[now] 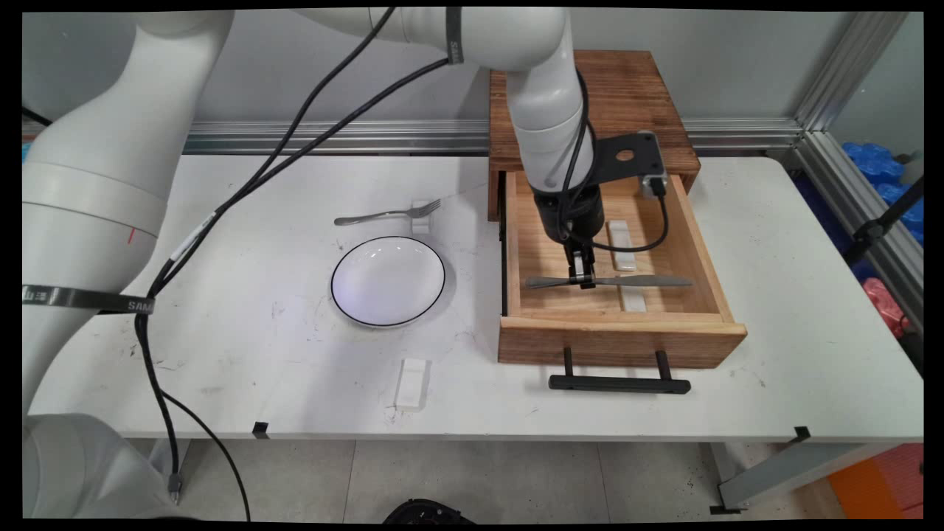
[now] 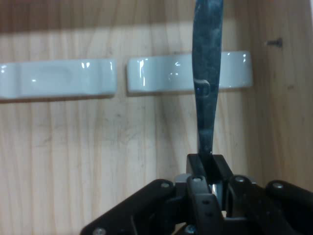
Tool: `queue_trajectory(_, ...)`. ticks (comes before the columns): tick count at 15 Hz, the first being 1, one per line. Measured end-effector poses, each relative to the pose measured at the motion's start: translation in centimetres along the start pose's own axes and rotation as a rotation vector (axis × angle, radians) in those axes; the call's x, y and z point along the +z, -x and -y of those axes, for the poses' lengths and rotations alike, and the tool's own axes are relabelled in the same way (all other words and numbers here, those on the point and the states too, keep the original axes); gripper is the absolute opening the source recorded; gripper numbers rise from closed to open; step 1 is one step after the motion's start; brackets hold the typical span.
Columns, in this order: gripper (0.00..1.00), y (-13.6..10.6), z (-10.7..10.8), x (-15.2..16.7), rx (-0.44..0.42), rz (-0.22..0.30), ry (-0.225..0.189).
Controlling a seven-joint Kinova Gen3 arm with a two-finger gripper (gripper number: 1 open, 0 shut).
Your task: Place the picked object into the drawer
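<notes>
A grey metal knife (image 1: 619, 281) is held crosswise above the floor of the open wooden drawer (image 1: 619, 335), its blade over a white rest (image 1: 633, 298). My gripper (image 1: 582, 279) reaches straight down into the drawer and is shut on the knife near its handle end. In the hand view the knife (image 2: 206, 88) runs up from between the fingers (image 2: 205, 164), over one of two white rests (image 2: 161, 73) on the drawer floor. The other white rest (image 2: 56, 78) lies to its left.
The drawer pulls out of a wooden cabinet (image 1: 619, 103) at the back, its black handle (image 1: 618, 383) toward the near edge. A white plate with a dark rim (image 1: 388, 280), a fork (image 1: 383, 215) on a small rest, and a white rest (image 1: 411, 383) lie left of it.
</notes>
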Motion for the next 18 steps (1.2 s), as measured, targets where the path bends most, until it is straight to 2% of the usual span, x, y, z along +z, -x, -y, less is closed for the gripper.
queue_trajectory(18, 0.0, 1.0, 1.0, 4.2, 0.029, -0.021, 0.018)
